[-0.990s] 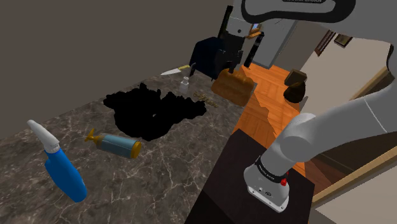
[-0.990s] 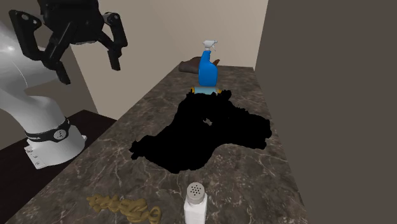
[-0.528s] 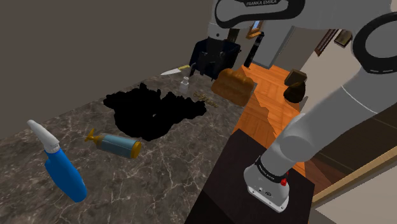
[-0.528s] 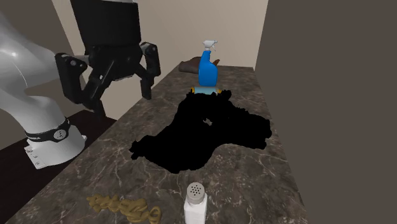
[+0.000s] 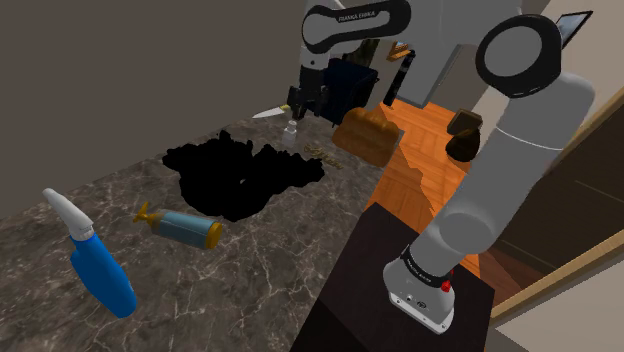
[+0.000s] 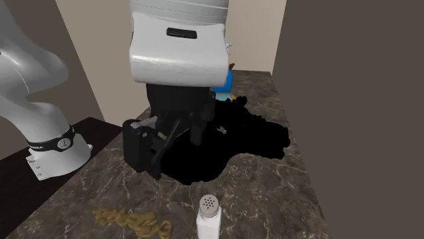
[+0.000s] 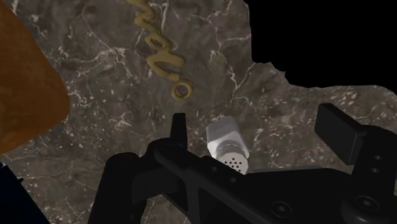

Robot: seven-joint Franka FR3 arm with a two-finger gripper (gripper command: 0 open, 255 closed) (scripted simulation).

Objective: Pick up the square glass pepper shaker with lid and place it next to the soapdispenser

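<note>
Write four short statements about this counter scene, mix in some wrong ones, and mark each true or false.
1. The pepper shaker stands upright on the marble counter. True.
2. The jaws are shut on the shaker. False: they stand open, one on either side of it, not touching it.
3. The blue spray bottle stands right beside the shaker. False: it is at the other end of the counter, beyond the black area.
4. A gold squiggle lies on the counter close to the shaker. True.
</note>
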